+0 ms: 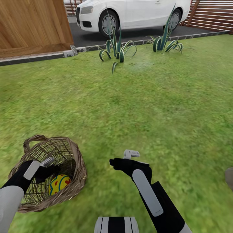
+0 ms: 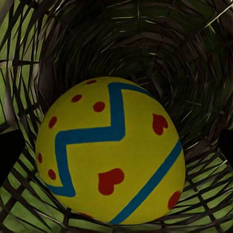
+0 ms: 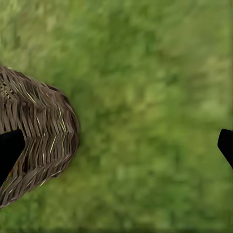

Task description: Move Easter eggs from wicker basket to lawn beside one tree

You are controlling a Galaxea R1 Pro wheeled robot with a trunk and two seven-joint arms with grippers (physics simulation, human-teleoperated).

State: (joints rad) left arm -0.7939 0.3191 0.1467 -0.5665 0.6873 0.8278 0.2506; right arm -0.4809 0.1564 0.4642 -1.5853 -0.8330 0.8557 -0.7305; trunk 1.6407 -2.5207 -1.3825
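Head view: left gripper [image 1: 51, 165], spread, inside basket [image 1: 77, 161] beside egg [image 1: 59, 183]; right gripper [image 1: 124, 158], spread, empty, over open lawn [image 1: 145, 103].

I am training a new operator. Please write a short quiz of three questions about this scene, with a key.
1. True or false: the left gripper is inside the basket.
2. How many eggs can be seen in the basket? A) one B) two C) three
3. Fill in: the right gripper hangs over the ____, beside the basket.

Key: 1 true; 2 A; 3 lawn.
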